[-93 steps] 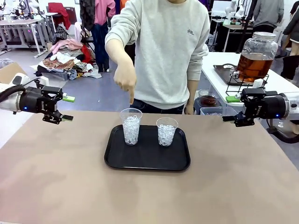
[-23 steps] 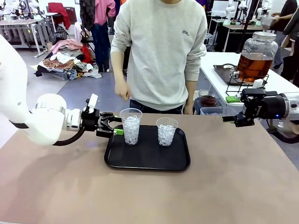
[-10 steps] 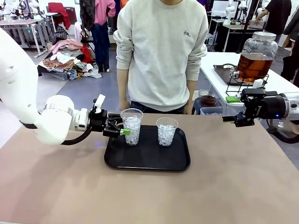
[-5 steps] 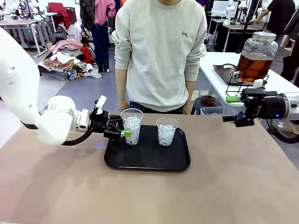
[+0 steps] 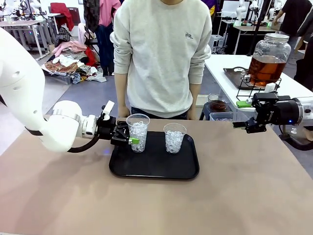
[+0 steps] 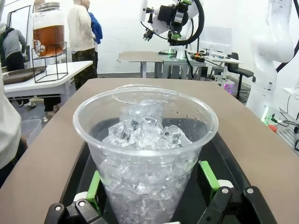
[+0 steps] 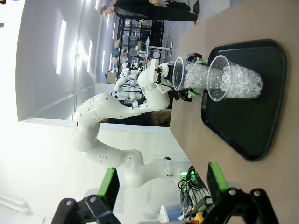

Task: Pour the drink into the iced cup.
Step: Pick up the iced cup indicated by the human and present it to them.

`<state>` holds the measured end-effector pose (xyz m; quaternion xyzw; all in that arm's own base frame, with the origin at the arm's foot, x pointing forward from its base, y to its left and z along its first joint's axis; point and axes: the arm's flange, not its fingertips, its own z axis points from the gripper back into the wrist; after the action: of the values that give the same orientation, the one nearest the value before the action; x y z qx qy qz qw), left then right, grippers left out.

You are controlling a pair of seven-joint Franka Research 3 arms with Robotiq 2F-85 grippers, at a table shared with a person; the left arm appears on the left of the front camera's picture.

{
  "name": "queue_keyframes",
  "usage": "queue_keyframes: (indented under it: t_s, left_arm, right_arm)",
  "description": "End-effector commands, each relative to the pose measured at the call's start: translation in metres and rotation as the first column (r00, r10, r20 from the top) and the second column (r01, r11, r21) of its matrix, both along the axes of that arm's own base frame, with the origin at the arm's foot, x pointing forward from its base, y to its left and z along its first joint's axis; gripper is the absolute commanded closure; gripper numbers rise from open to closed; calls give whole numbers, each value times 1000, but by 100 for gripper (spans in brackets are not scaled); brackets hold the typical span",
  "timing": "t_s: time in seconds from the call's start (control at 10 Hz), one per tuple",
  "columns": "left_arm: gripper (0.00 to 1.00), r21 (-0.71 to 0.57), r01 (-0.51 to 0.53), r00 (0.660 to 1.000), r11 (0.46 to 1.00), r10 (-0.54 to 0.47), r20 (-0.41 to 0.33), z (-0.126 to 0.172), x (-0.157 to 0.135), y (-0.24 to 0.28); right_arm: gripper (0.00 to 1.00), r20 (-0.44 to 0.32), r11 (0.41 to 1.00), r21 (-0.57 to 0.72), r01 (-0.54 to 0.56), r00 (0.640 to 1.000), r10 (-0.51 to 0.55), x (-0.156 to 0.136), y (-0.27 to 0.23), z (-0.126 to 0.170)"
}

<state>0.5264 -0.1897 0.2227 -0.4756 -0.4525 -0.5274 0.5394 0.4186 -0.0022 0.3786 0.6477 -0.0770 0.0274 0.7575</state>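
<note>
Released and wide, the left gripper [image 5: 131,136] straddles the left cup of ice [image 5: 138,132] on the black tray [image 5: 151,170], a green pad [image 6: 96,185] at each side; contact unclear. Right of the tray, the right gripper [image 5: 240,114] hangs released and empty. The drink [image 5: 265,71] sits in a glass jar [image 5: 269,49] on the side table [image 5: 222,63], far right

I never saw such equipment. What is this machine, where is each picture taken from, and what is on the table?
Two white robot arms share a brown table with a person in a grey sweatshirt. One picture comes from a fixed camera between the arms; the others from wrist cameras. A black tray carries two clear plastic cups of ice. The left gripper has its open fingers either side of the left cup; the right gripper hangs open. Nothing is held. The amber drink is in a glass jar nearby.
</note>
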Motion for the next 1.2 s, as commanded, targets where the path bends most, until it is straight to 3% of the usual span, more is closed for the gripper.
queue_keyframes:
  t_s: [0.0,0.1,0.3,1.1]
  left_arm:
    - [0,6,21,1000,1000,-21,9,-3,4,-7]
    - [0,4,28,1000,1000,-28,2,-4,4,-8]
    - [39,0,30,1000,1000,-30,-1,-4,4,-10]
    - [39,-60,0,1000,998,1,20,8,0,-3]
  right_arm:
    - [0,2,1000,0,5,1000,-5,-1,0,1]
    - [0,2,1000,0,5,1000,-5,-1,0,1]
    - [0,2,1000,0,5,1000,-5,-1,0,1]
    - [0,2,1000,0,5,1000,-5,-1,0,1]
